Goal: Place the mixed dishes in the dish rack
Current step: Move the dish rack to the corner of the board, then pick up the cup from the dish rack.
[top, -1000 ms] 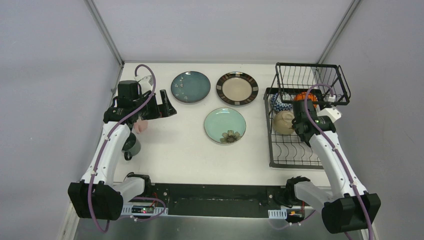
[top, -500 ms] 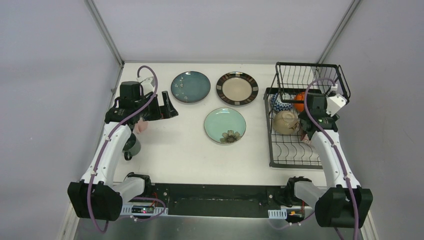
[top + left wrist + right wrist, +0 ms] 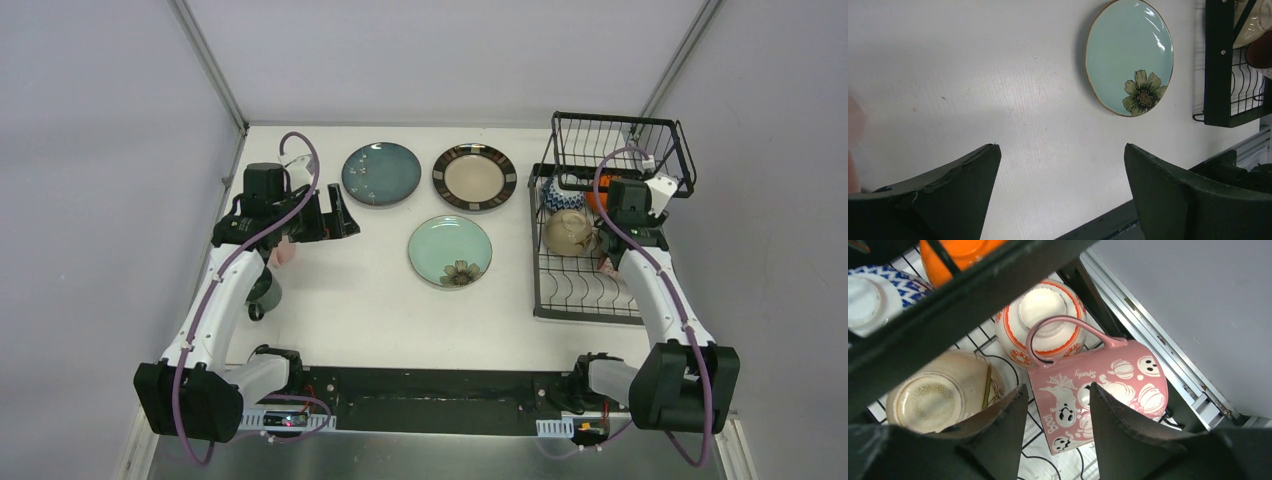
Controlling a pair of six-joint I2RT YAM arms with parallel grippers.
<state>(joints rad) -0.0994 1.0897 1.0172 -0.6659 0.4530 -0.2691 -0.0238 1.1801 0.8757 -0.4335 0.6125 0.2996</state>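
Pink ghost-and-pumpkin cup (image 3: 1128,385); mint flowered plate (image 3: 1128,50); possibly beige bowl (image 3: 928,400).

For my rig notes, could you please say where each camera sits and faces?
Top external: high behind the robot, looking down on table and dish rack; left arm, right arm show.
Left wrist: on the left arm, facing the mint green plate; open left gripper below.
Right wrist: on the right arm, facing the pink cup in the dish rack; right gripper parted.
Shared: top and left wrist both show that plate.
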